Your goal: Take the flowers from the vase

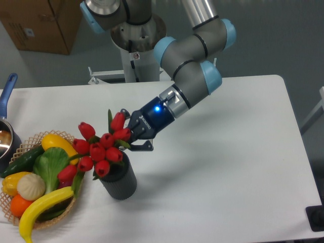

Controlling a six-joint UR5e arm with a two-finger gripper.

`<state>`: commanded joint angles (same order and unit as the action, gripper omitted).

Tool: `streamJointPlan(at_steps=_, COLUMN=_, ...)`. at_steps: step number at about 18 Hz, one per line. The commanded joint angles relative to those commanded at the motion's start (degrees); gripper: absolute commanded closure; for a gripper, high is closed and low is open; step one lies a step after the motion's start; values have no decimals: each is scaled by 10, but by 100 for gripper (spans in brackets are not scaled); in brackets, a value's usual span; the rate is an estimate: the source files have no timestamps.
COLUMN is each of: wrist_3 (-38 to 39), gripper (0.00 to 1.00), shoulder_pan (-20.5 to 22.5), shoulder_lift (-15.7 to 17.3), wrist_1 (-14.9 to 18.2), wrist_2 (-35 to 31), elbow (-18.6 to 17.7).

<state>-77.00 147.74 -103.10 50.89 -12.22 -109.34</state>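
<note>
With the gripper (132, 132) jaws closed among the flowers (101, 149) in the vase (120, 183) near the worktop's (228, 167) front-left, lift straight along the stems to avoid tipping.

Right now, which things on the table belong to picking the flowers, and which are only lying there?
For the job:
- flowers
- vase
- gripper, among the flower heads

Lying about:
- wicker basket of fruit and vegetables
- pot with blue handle
- cardboard box, beyond the table
</note>
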Motion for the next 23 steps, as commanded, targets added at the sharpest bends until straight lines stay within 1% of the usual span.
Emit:
streamJointPlan(at_steps=2, wrist_3=12, gripper=100, shoulder_pan=1, shoulder_lift=7, wrist_1=0, wrist_2=7, elbow=10)
streamJointPlan(at_steps=6, wrist_3=24, gripper=100, shoulder_pan=8, shoulder_lift=10, wrist_1=0, wrist_2=8, elbow=36)
streamJointPlan(at_steps=8, wrist_3=24, gripper=100, shoulder_pan=19, shoulder_lift=11, wrist_1=0, wrist_2=8, elbow=47)
streamJointPlan(at_steps=12, wrist_3=33, gripper=100, shoulder_pan=37, shoulder_lift=18, wrist_1=0, wrist_2=8, elbow=58)
streamJointPlan(at_steps=14, wrist_3=47, gripper=100, shoulder_pan=41, shoulder_lift=19, wrist_1=1, wrist_2=8, elbow=74)
streamJointPlan(at_steps=18, wrist_3=104, gripper=100, shoulder_pan=42, shoulder_lift=25, wrist_1=0, wrist_2=9, elbow=104)
streamJointPlan(at_steps=23, wrist_3=163, gripper=100, shoulder_pan=39, shoulder_lift=40, wrist_1=0, wrist_2=14, elbow=127)
